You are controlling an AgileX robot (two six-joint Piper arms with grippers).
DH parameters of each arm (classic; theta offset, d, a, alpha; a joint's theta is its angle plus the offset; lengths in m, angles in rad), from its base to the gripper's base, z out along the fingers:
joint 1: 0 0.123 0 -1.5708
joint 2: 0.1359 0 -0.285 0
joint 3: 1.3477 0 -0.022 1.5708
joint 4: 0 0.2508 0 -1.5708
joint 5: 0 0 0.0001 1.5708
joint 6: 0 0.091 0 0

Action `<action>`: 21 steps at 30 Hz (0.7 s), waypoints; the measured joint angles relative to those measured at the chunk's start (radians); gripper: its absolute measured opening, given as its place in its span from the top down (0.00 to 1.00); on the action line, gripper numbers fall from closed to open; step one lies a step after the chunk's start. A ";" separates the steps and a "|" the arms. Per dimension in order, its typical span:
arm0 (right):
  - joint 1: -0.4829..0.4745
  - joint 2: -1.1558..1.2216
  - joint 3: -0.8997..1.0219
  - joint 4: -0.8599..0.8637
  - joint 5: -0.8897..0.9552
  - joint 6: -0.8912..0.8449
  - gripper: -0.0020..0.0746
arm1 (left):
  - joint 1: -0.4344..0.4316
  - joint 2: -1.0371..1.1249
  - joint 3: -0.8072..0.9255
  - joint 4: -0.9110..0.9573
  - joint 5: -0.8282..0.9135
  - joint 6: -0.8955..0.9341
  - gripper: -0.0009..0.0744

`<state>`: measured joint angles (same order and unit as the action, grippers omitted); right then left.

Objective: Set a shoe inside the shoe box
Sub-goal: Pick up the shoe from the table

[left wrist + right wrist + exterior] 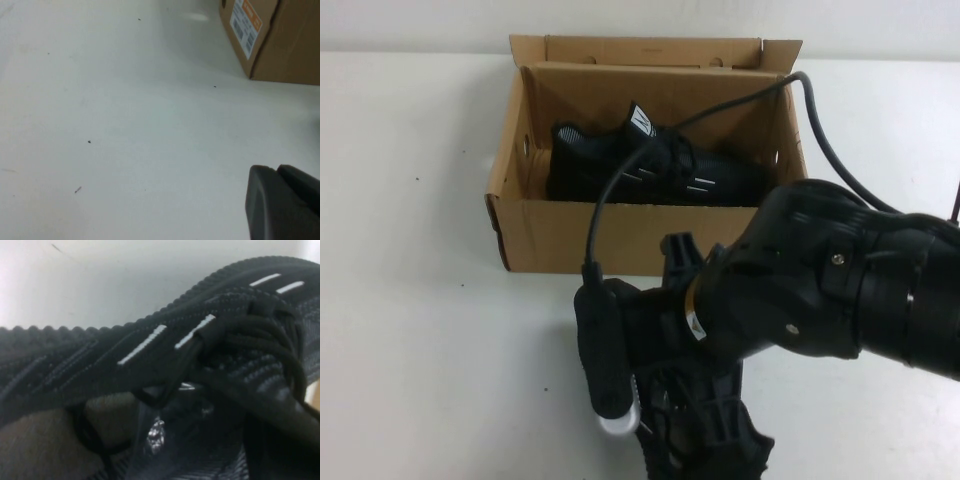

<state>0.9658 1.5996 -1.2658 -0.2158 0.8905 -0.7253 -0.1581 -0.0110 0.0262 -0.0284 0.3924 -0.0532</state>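
Note:
An open cardboard shoe box [570, 235] stands at the back middle of the white table. A black shoe [650, 170] with white stripes lies inside it. My right gripper [705, 435] hangs low at the table's near edge, in front of the box. In the right wrist view a black laced shoe [190, 355] with white stripes fills the picture, right up against the gripper, with white table behind it. My left gripper [277, 172] is shut and empty, low over bare table to the left of the box [280, 45]. It is out of the high view.
The right arm's cable [610, 190] loops up over the box's front wall. The box's flaps stand open. A white and orange label [246, 22] is on the box's end wall. White table lies on both sides of the box.

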 joint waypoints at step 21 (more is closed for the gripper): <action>-0.002 0.000 0.000 -0.018 -0.077 -0.228 0.97 | 0.000 0.000 0.000 0.000 0.000 0.000 0.99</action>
<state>0.9636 1.5996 -1.2658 -0.2342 0.8134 -0.9537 -0.1581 -0.0110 0.0262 -0.0284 0.3924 -0.0532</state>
